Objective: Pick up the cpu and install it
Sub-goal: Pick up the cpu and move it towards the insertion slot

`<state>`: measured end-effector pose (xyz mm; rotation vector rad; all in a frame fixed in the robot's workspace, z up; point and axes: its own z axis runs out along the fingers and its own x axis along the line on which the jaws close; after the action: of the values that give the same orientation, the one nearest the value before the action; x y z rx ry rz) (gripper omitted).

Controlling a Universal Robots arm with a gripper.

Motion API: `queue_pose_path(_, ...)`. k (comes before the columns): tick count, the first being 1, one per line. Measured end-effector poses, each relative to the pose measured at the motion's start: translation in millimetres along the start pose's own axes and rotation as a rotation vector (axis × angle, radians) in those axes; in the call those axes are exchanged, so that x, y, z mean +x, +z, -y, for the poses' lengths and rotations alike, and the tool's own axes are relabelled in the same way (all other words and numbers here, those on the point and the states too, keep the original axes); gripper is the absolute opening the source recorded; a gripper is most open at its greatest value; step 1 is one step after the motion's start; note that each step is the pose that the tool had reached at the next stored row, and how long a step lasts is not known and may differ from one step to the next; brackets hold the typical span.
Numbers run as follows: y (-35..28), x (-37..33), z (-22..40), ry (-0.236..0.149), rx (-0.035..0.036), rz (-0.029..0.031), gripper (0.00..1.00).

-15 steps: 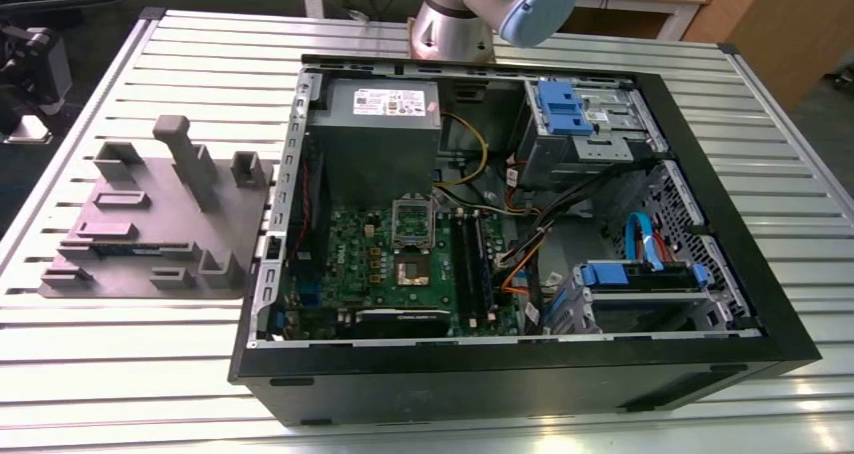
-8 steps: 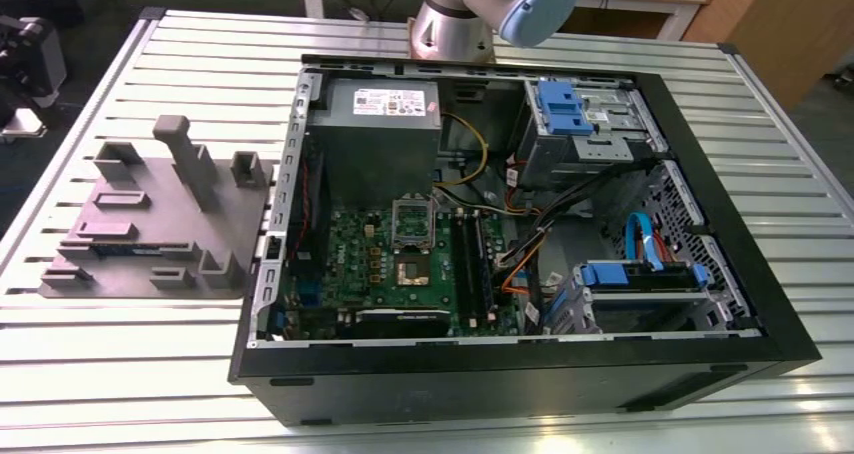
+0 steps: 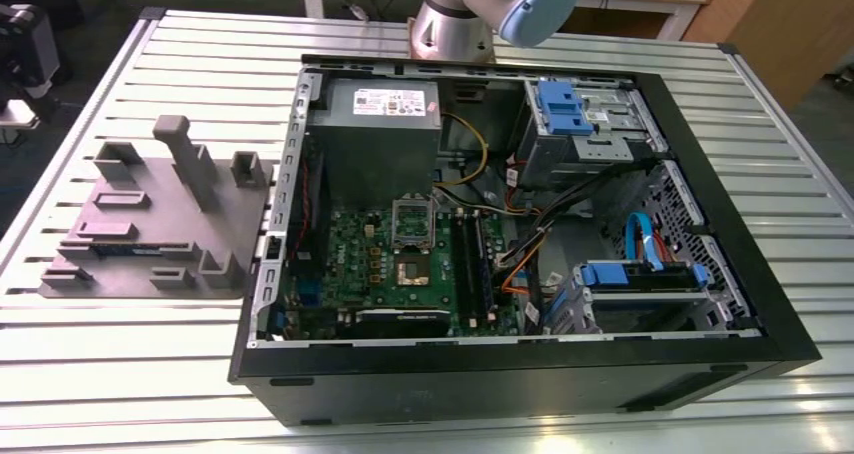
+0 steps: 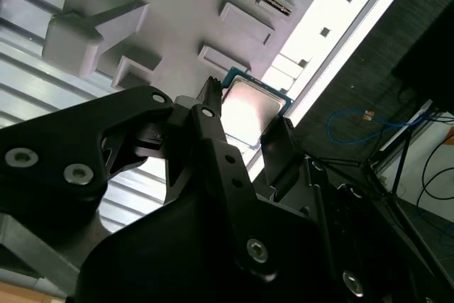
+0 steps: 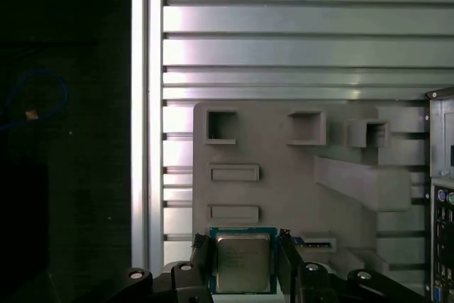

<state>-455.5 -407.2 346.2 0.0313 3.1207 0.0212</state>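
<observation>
The cpu (image 5: 242, 264), a small square chip with a silvery metal top and a green rim, sits between the two black fingers of my gripper (image 5: 241, 248) in both wrist views. In the second wrist view the cpu (image 4: 250, 110) catches bright light, and the gripper (image 4: 246, 108) is shut on its two opposite edges. It hangs well above the grey fixture tray (image 5: 284, 189). In the exterior view the motherboard's socket (image 3: 412, 265) lies open, with its silver frame (image 3: 411, 214) standing upright behind it.
The open black computer case (image 3: 747, 274) lies on the slatted aluminium table (image 3: 134, 374), with the grey fixture tray (image 3: 147, 224) at the exterior view's left. Inside are a grey power supply (image 3: 380, 104), blue drive brackets (image 3: 567, 104) and loose cables (image 3: 534, 244). The arm's base (image 3: 454, 24) stands behind the case.
</observation>
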Motion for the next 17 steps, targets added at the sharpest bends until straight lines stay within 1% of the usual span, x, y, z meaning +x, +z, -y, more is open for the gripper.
queue_pose_path(5,-4.8,-0.1,-0.1,0.000,-0.0001,0.0001,0.47)
queue_pose_path(11,-5.5,-0.1,-0.1,0.000,-0.0001,0.0001,0.47)
queue_pose_path(17,-5.5,-2.7,-0.2,0.000,0.0000,0.0000,0.47)
